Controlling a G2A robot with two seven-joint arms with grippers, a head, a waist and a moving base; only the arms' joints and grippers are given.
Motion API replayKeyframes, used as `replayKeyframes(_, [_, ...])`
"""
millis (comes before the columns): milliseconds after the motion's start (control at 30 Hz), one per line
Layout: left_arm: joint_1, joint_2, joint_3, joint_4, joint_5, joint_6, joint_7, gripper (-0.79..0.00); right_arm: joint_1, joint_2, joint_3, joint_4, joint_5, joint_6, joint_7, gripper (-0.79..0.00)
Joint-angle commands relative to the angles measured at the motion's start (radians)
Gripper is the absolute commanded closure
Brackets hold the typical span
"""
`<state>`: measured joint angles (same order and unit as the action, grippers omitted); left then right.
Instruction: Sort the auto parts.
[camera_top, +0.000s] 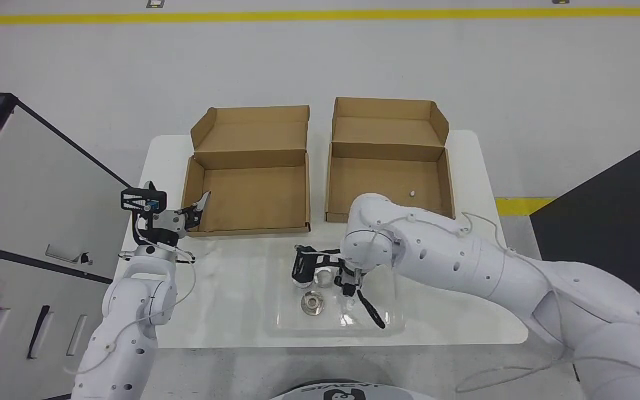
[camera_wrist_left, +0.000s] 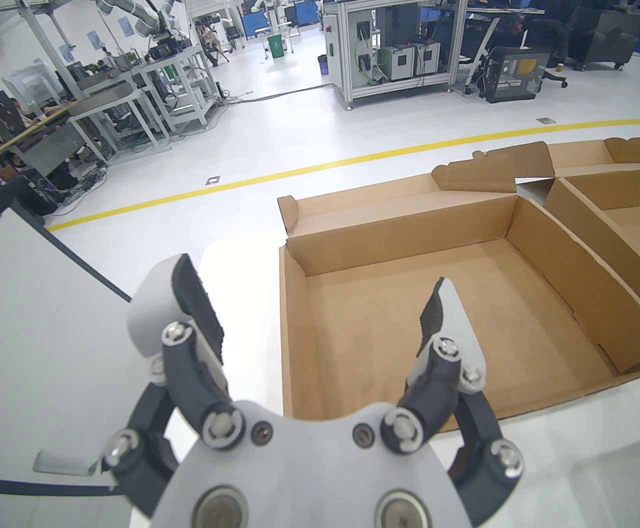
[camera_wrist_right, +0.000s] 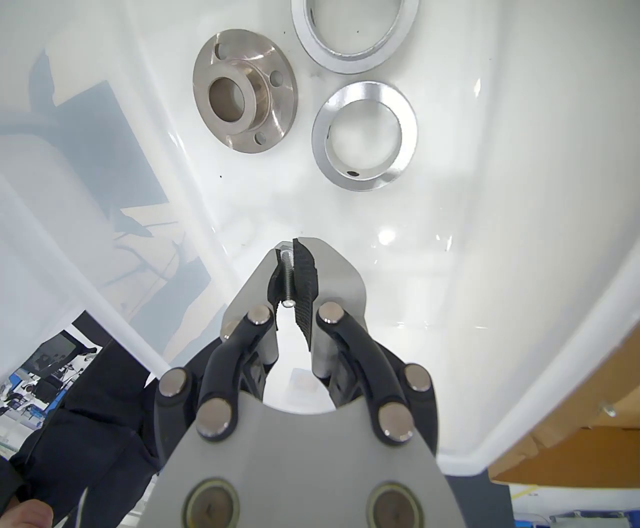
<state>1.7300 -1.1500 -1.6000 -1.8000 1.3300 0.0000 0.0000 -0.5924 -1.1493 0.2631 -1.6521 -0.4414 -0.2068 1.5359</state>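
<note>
From above, the right gripper (camera_top: 346, 286) is in the clear tray (camera_top: 392, 326), the right cardboard box (camera_top: 390, 185) just beyond. Left wrist view: the left gripper (camera_wrist_left: 315, 300) spread wide, facing the left cardboard box (camera_wrist_left: 400, 320). Right wrist view: a small bolt (camera_wrist_right: 286, 275) pinched lengthwise in the right gripper.

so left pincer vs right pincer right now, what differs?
The left pincer is open; the right pincer is shut. The left pincer holds nothing; the right pincer clamps a small threaded bolt. The left pincer faces a cardboard box near the table's edge; the right pincer hangs over the white tray of metal parts. Shared: same build, with black ribbed pads.
</note>
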Motion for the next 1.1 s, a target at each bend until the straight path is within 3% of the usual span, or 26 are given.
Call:
replayKeyframes(0, [0.0, 0.0, 0.0, 0.0, 0.0, 0.0, 0.0, -0.785, 0.009, 0.018, 0.005, -0.014, 0.005, 0.007, 0.0, 0.0])
replayKeyframes(167, [0.0, 0.0, 0.0, 0.0, 0.0, 0.0, 0.0, -0.785, 0.031, 0.055, -0.005, -0.06, 0.04, 0.013, 0.0, 0.0])
replayKeyframes(567, [0.0, 0.0, 0.0, 0.0, 0.0, 0.0, 0.0, -0.785, 0.031, 0.055, -0.005, -0.06, 0.04, 0.013, 0.0, 0.0])
replayKeyframes(667, [0.0, 0.0, 0.0, 0.0, 0.0, 0.0, 0.0, -0.785, 0.013, 0.064, 0.031, -0.033, 0.096, 0.0, -0.064, 0.0])
replayKeyframes(1067, [0.0, 0.0, 0.0, 0.0, 0.0, 0.0, 0.0, -0.785, -0.114, 0.213, 0.327, -0.003, 0.419, -0.156, -0.079, 0.0])
